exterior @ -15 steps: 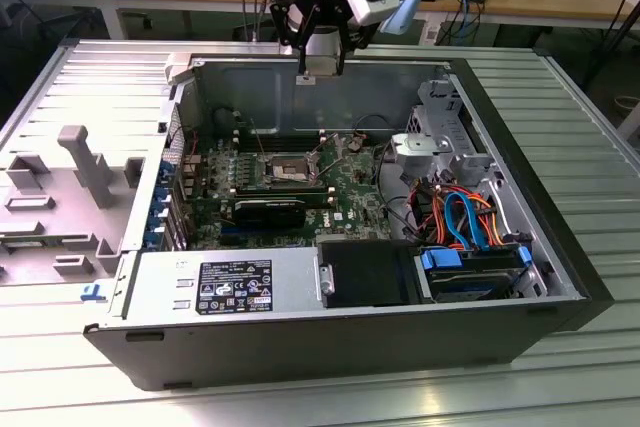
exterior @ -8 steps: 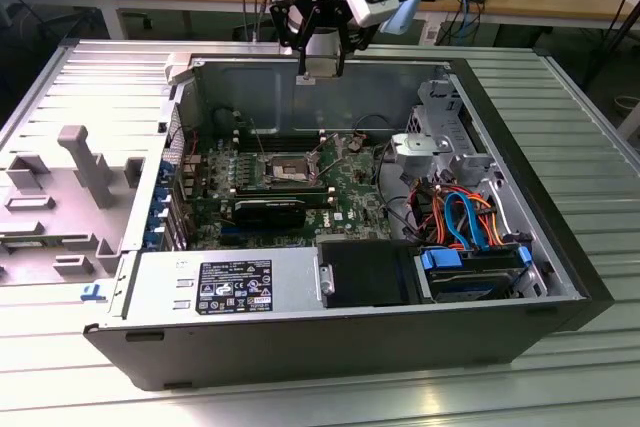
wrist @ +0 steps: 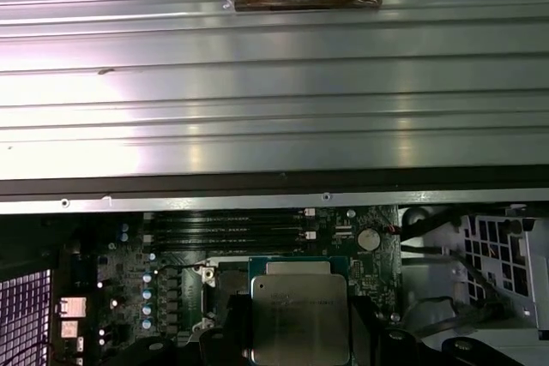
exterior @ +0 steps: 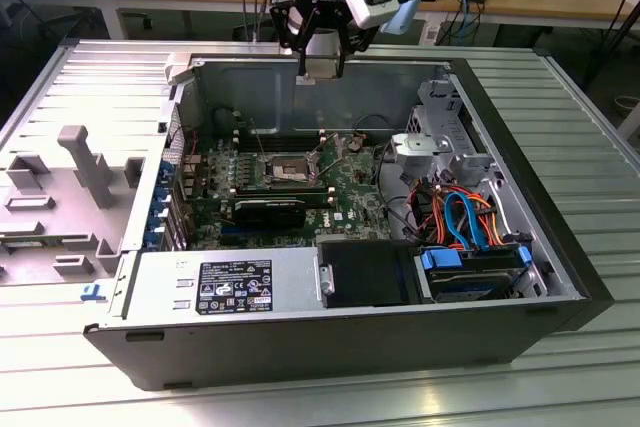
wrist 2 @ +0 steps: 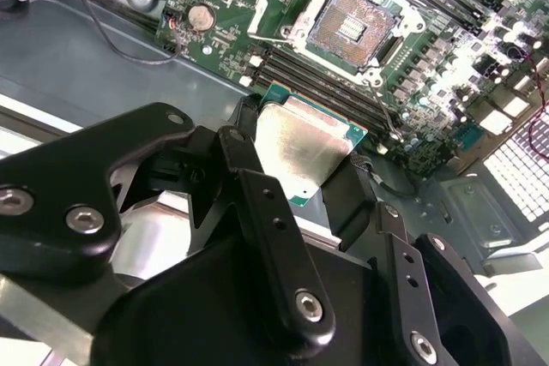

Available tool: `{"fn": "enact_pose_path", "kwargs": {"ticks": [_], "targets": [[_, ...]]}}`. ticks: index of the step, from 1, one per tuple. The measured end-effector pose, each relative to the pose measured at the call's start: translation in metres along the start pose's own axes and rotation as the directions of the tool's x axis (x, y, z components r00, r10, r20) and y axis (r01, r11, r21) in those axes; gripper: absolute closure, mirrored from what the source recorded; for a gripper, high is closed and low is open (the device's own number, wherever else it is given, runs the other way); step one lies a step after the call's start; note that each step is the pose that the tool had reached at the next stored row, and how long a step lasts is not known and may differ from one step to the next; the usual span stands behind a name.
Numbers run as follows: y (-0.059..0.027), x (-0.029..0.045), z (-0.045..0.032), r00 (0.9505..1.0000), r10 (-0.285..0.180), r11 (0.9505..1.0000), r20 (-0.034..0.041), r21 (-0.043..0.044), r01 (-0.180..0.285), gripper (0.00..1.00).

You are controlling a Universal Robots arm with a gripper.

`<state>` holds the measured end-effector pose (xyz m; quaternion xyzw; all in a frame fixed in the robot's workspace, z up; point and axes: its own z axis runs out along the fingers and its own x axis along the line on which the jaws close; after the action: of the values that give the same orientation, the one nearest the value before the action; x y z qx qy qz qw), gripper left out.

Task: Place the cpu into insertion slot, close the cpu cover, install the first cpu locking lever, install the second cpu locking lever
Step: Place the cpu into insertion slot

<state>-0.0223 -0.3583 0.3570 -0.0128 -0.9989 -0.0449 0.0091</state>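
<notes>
My gripper (exterior: 321, 69) hangs above the open computer case, near its far wall, shut on the cpu (exterior: 322, 68). In both wrist views the cpu (wrist 2: 300, 147) (wrist: 300, 315) is a flat square chip with a silvery-tan face and a green edge, clamped between the black fingers (wrist 2: 249, 169). The insertion slot (exterior: 285, 167) (wrist 2: 352, 23) lies uncovered on the green board, below the chip and well apart from it, its dark contact field showing inside a silvery rim. I cannot tell the cpu cover or the locking levers from that rim.
Long black memory sticks (wrist 2: 326, 92) run beside the socket. A power supply (exterior: 225, 285), a black fan shroud (exterior: 365, 272) and a drive bay with blue and orange cables (exterior: 465, 217) fill the case's near side. A grey plastic part (exterior: 80, 162) lies at the exterior view's left.
</notes>
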Motion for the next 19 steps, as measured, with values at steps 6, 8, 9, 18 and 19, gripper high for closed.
{"fn": "enact_pose_path", "kwargs": {"ticks": [6,8,9,18,19], "targets": [[-0.0004,0.0,0.0016,1.0,0.0,1.0,-0.0001,0.0001,0.0,0.45],[-0.0012,-0.0001,0.0019,1.0,0.0,1.0,0.0,0.0,0.0,0.45],[-0.0018,-0.0001,0.002,1.0,0.0,1.0,0.0,0.0,0.0,0.45],[-0.0098,-0.0002,0.0021,1.0,0.0,1.0,0.0,0.0001,0.0,0.45],[-0.0103,-0.0003,0.0022,1.0,0.0,1.0,-0.0001,0.0001,0.0,0.45]]}}
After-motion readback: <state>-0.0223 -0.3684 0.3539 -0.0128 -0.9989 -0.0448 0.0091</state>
